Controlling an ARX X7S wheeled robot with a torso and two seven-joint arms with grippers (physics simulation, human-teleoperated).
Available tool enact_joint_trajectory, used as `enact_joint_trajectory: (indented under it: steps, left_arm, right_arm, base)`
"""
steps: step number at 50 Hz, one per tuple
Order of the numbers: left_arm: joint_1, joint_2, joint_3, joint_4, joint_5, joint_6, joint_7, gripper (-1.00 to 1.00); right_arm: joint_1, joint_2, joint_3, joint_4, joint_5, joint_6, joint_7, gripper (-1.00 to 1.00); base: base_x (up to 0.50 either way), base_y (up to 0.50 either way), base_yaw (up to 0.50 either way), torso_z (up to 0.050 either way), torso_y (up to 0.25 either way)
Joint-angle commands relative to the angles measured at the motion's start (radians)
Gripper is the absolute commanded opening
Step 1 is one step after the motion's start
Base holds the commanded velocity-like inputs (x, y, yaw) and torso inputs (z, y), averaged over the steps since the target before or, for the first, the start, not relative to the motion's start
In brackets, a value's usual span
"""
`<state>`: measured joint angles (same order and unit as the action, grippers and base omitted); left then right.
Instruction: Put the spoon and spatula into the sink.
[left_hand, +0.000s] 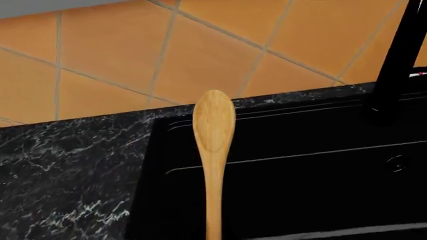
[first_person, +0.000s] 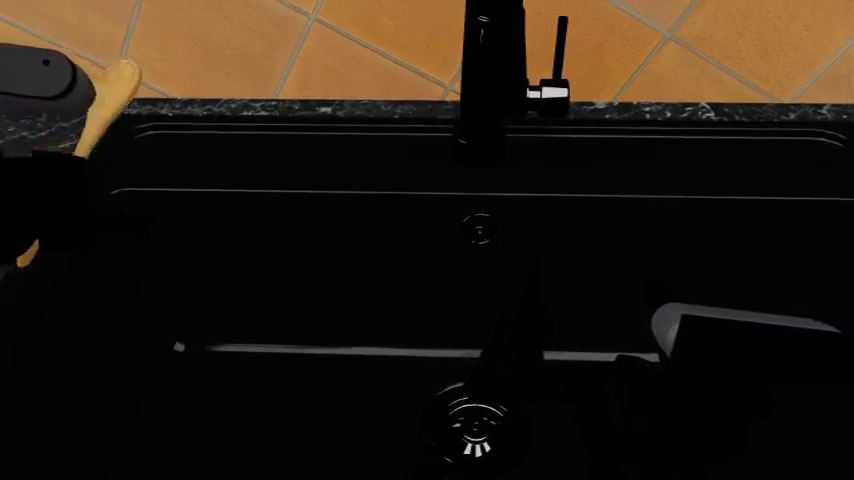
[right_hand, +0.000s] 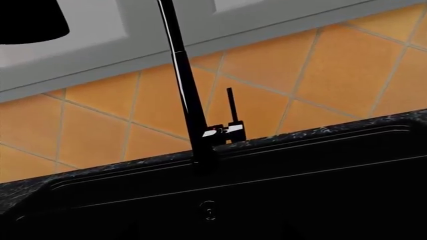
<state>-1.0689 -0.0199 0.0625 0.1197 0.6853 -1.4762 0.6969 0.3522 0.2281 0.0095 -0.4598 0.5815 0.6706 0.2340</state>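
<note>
Smooth wooden spoon; glossy black sink; veined marble.

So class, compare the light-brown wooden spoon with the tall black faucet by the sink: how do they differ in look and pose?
The light-brown wooden spoon is pale with visible grain; the tall black faucet is glossy black with a metal fitting at its lever.
The spoon ends in a broad oval bowl; the faucet is a slim, even column.
The spoon sits over the left edge of the black sink; the faucet stands fixed at the sink's back rim.
Both are long and slender.
</note>
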Motion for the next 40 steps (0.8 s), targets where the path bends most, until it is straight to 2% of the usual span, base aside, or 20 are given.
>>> enact_joint_trajectory:
  steps: [1,11,24,34,40]
  left_arm:
    - [-0.021,0.008,0.022,-0.122,-0.142,0.043,-0.029,-1.00]
    - [0.002,-0.016,0.089,-0.192,-0.201,0.077,-0.026,-1.00]
    - [0.087,-0.041,0.238,-0.260,-0.239,0.115,0.012,-1.00]
    - [0.155,-0.035,0.269,-0.317,-0.262,0.154,-0.008,-1.00]
    - [0.178,-0.021,0.233,-0.372,-0.295,0.167,-0.028,-1.00]
  right_arm:
    - [0.004,0.005,-0.004,0.000,0.006,-0.002,0.004,1.00]
    - [0.005,0.009,-0.005,-0.001,0.013,-0.003,0.008,1.00]
    - [0.002,0.013,-0.012,0.005,0.013,-0.013,0.010,1.00]
    - [-0.005,0.016,-0.012,0.004,0.017,-0.020,0.013,1.00]
    - [-0.011,0.018,-0.012,0.013,0.017,-0.033,0.009,1.00]
  base:
    - [0.00,0.00,0.00,0.000,0.000]
    - [0.00,0.00,0.00,0.000,0.000]
    - [0.00,0.00,0.00,0.000,0.000]
    - [0.00,0.00,0.00,0.000,0.000]
    - [0.00,0.00,0.00,0.000,0.000]
